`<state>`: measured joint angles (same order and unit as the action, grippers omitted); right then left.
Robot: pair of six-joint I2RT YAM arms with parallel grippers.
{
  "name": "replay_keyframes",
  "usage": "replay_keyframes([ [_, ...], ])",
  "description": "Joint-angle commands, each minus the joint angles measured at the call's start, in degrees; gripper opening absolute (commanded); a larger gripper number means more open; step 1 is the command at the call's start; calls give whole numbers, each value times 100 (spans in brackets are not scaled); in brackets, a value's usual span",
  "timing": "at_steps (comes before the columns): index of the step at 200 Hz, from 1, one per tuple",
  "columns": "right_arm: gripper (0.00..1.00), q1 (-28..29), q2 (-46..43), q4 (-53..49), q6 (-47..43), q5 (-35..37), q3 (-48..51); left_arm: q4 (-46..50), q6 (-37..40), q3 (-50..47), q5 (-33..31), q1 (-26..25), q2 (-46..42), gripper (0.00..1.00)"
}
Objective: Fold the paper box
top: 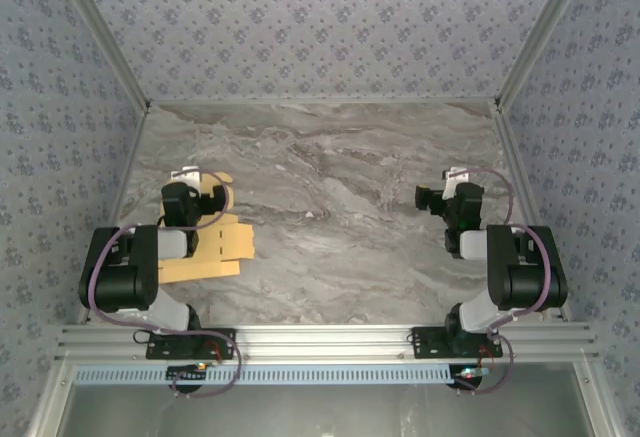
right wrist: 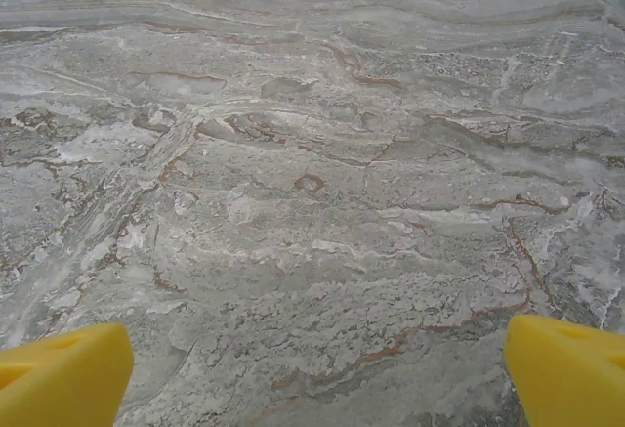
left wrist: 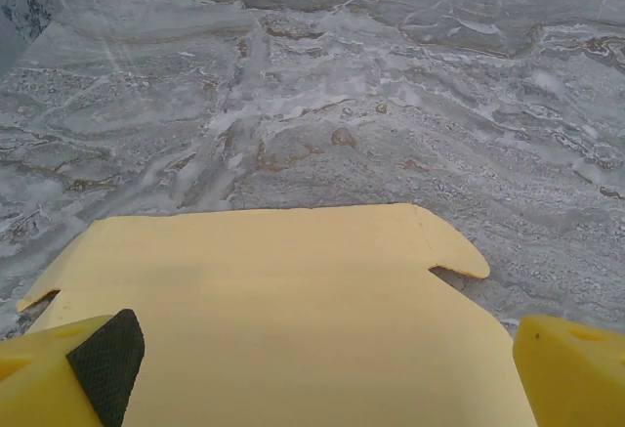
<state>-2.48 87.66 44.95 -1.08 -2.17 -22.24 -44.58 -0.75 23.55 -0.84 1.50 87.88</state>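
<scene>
The grey marble-patterned table point(top: 350, 187) takes up most of the scene, boxed in by blue-grey flowered walls point(top: 320, 17) on three sides, with a metal rail point(top: 320, 342) along its near edge. The left arm point(top: 125, 267) and the right arm point(top: 520, 262) are bolted to that rail, each bent forward over the table.

The paper box point(top: 225, 247) is a flat orange-yellow cut-out with flaps. It lies on the left side of the table, partly under the left arm's wrist.

The left gripper point(left wrist: 312, 378) hangs over the card with its yellow fingers point(left wrist: 571, 368) spread wide, grasping nothing. They do not touch the sheet. The right gripper point(right wrist: 312, 368) is well apart from the box, over bare table, also spread wide and holding nothing.
</scene>
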Motion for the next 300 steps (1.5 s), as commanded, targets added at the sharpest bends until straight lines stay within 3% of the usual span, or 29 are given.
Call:
replay_keyframes([
  [1, 100, 12, -64, -9, -76, 62, -52, 37, -65, 124, 56, 4, -31, 99],
  [168, 100, -59, -64, -13, -33, -51, -61, -8, -83, 116, 32, 19, -47, 99],
  [180, 100, -43, -95, 18, 22, 136, -51, 712, -73, 398, -155, -56, -374, 99],
  [196, 100, -93, -544, -713, 226, 509, -231, 2523, -81, 1055, -776, -335, -984, 99],
  [214, 100, -89, -1354, -1789, 367, 574, -510, 3305, -176, 1261, -1126, -729, -1575, 99],
  [227, 100, -92, -1896, -2713, 865, 772, -831, 3774, -721, 1273, -1157, -847, -2079, 99],
  [237, 100, -92, -2161, -3365, 1280, 891, -1181, 4087, -1607, 1199, -1443, -844, -2456, 99],
  [246, 100, -101, -2287, -3860, 1737, 1048, -1460, 4815, -3093, 1198, -2264, -845, -2737, 99],
  [251, 100, -96, -2312, -4144, 2103, 1158, -1605, 5448, -4319, 1231, -2706, -832, -2839, 99],
  [258, 100, -126, -2310, -4573, 2618, 1236, -1794, 6117, -5326, 1232, -2823, -710, -2949, 99],
  [271, 100, -188, -2197, -4856, 2985, 669, -2011, 5988, -5131, 1085, -2258, -487, -3011, 99],
  [281, 100, -94, -2050, -4908, 2908, 247, -2147, 6167, -5030, 1149, -2362, -473, -2872, 99],
  [300, 100, 550, -1806, -5028, 2439, 441, -2345, 6931, -5136, 1466, -2370, -378, -2331, 99],
])
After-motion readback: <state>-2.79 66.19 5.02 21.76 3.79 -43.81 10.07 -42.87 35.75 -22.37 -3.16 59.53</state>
